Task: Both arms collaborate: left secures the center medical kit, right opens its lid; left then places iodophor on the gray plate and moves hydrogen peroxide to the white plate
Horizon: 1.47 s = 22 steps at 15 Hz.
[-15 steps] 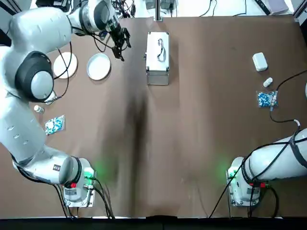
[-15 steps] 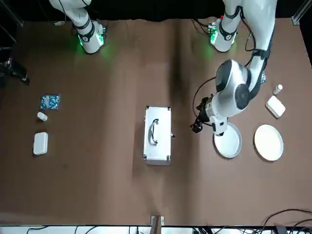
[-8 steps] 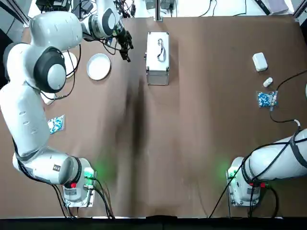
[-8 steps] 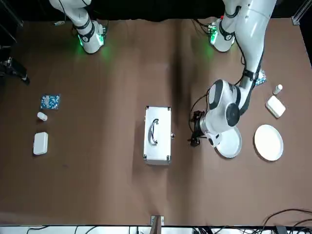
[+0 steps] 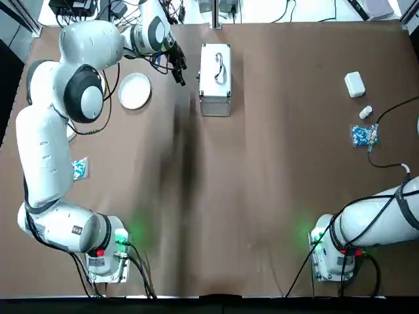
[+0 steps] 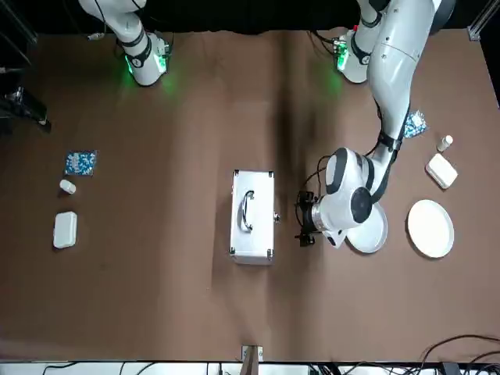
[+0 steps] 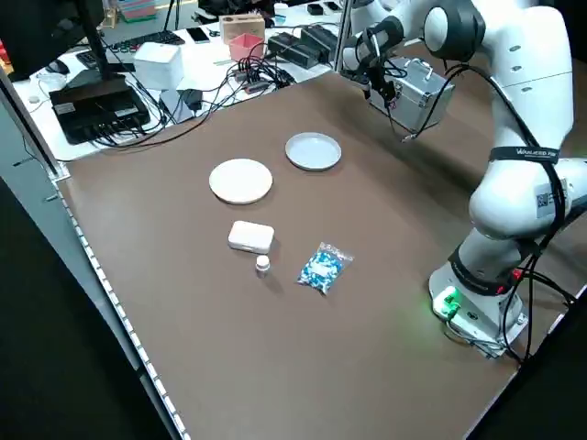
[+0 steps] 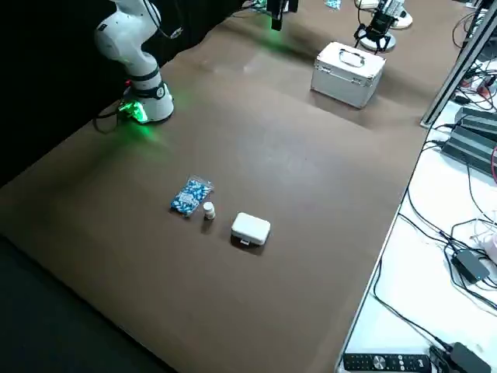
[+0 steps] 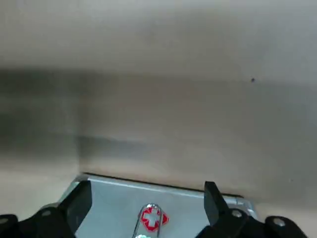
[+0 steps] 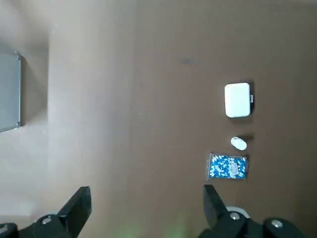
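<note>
One medical kit (image 5: 215,78) top centre, two plates upper left, my left gripper (image 5: 178,70) spread beside it, brown bottles unseen.

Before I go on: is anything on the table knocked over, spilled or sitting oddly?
Nothing stands out. The medical kit sits flat with its lid shut, and the gray plate and white plate lie flat and bare. The left hand hangs open beside the kit, not touching it. No brown iodophor bottle shows anywhere.
</note>
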### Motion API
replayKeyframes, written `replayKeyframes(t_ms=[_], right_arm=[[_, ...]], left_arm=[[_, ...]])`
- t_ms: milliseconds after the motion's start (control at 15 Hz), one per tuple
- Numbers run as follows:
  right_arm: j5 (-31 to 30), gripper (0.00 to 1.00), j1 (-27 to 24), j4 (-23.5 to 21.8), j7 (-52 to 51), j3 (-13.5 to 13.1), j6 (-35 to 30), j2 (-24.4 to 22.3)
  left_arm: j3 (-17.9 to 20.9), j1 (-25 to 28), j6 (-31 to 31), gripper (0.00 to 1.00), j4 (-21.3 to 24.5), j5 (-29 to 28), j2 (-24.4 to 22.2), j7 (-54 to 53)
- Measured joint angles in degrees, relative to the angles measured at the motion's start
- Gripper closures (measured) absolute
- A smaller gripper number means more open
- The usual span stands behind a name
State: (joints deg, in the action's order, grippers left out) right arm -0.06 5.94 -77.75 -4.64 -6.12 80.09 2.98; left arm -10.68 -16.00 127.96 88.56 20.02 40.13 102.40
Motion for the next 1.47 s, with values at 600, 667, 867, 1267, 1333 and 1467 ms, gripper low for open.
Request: replayKeyframes(t_ms=[600,667,867,1267,1333,1467], right_arm=[[0.0,0.0,-0.1,0.0,0.0,-0.3,-0.8,-0.1],[0.0,0.0,-0.1,0.0,0.0,-0.3,-0.8,-0.1],[0.0,0.0,0.0,-0.1,0.0,-0.2,1.0,-0.1],[0.0,0.0,2.6,-0.5,0.0,0.2,0.6,-0.1],[0.0,0.0,3.4,-0.9,0.1,0.2,0.5,0.0],[0.0,0.0,5.0,-1.6,0.7,0.3,0.6,0.7]], left_arm=[[0.0,-2.8,3.6,0.0,0.0,0.9,0.9,2.7],[0.0,-3.2,4.0,0.0,0.0,0.9,1.1,3.2],[0.0,-4.3,4.6,0.0,0.0,0.9,1.7,3.6],[-0.1,-5.1,4.9,0.02,-1.3,0.9,1.9,4.8],[-0.1,-5.4,5.0,0.02,-1.4,0.9,1.9,4.9],[-0.1,-5.9,5.5,0.03,-1.5,0.9,1.9,5.3]])
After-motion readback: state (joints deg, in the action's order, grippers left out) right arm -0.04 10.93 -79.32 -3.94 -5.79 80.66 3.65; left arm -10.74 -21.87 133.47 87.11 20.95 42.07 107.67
